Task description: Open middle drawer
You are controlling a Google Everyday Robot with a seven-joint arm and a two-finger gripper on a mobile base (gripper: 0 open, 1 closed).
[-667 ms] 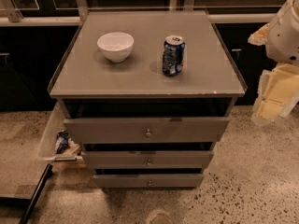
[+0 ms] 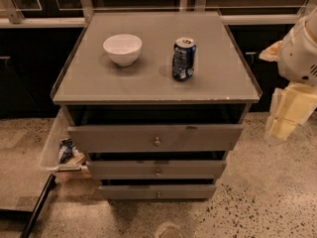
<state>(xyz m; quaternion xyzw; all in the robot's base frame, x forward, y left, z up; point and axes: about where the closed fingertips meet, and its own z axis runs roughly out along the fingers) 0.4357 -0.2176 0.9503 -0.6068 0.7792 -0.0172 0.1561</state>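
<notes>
The grey cabinet point(image 2: 148, 86) has three drawer fronts, each with a small brass knob. The middle drawer point(image 2: 124, 169) sits between the tall, wide top drawer point(image 2: 109, 138) and the short, narrow bottom drawer point(image 2: 129, 192). Its knob point(image 2: 158, 171) is at the centre, and a dark gap shows above its front. My gripper point(image 2: 287, 114), cream-coloured, hangs at the right edge of the view. It is to the right of the cabinet above the top drawer's height, apart from every drawer, with nothing seen in it.
A white bowl point(image 2: 122, 48) and a blue drink can point(image 2: 184, 58) stand on the cabinet top. A clear bin point(image 2: 59, 150) with wrappers sits on the floor at the cabinet's left. A dark bar point(image 2: 37, 205) lies at the lower left. Dark cabinets stand behind.
</notes>
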